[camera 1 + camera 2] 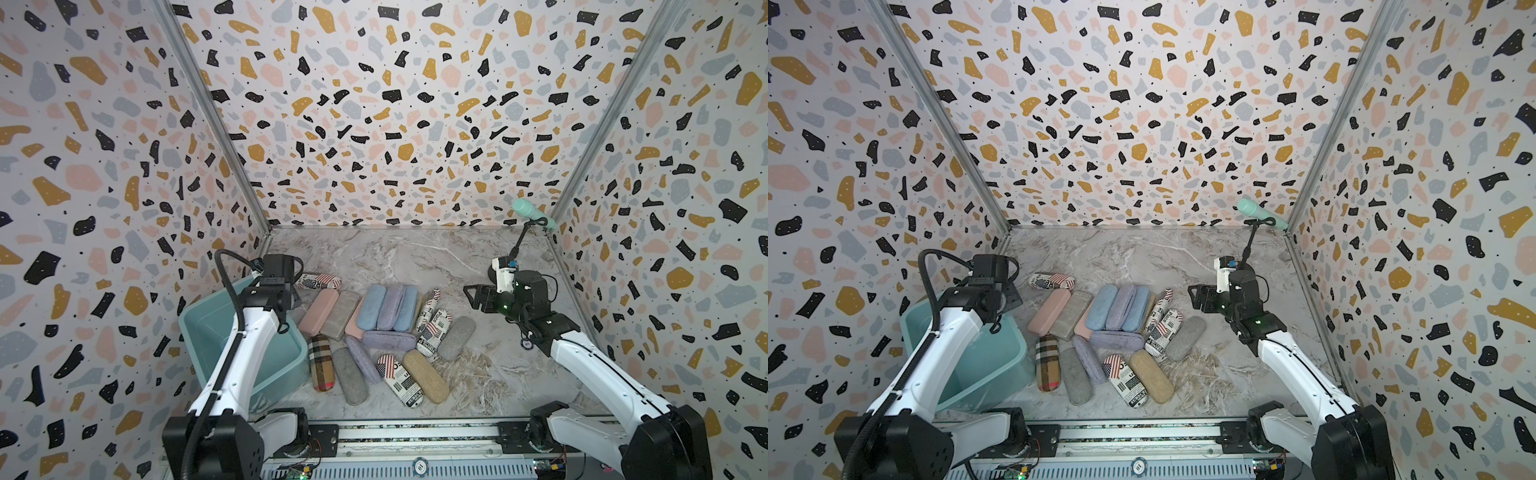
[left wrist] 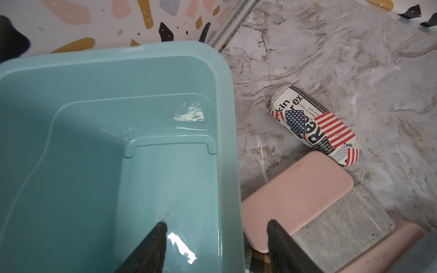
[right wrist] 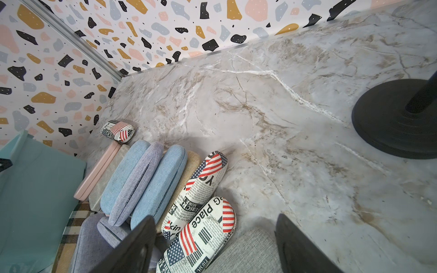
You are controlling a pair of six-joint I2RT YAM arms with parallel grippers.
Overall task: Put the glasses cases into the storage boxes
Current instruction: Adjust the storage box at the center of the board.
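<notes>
Tub (image 1: 195, 332): teal, at the left edge of the counter (image 1: 415, 257), toward its front corner. Cases: all on the counter, heaped mid-counter just right of the tub. Lone flag case (image 1: 319, 281) lies off the tub's far corner, touching the end of the pink case (image 1: 318, 311). A stone-grey case (image 1: 340, 314) lies alongside the pink one. Two blue cases (image 1: 376, 305) flank a lavender case (image 1: 392, 305), propped together at the heap's far side. Plaid case (image 1: 321, 362) sits at the front beside the tub wall, with a tan case (image 1: 426, 376) toward the front edge and a grey case (image 1: 456, 337) at the heap's right end. My left pincer (image 2: 217, 225): jaws apart, empty, above the tub's right rim, with one finger over the tub's inside and the other over the pink case. My right pincer (image 3: 216, 218): jaws apart, empty, hanging over the heap's right end above a flag case (image 3: 201, 236) and the grey case. Mic (image 1: 534, 212): mint, on a black stand in the far right corner.
</notes>
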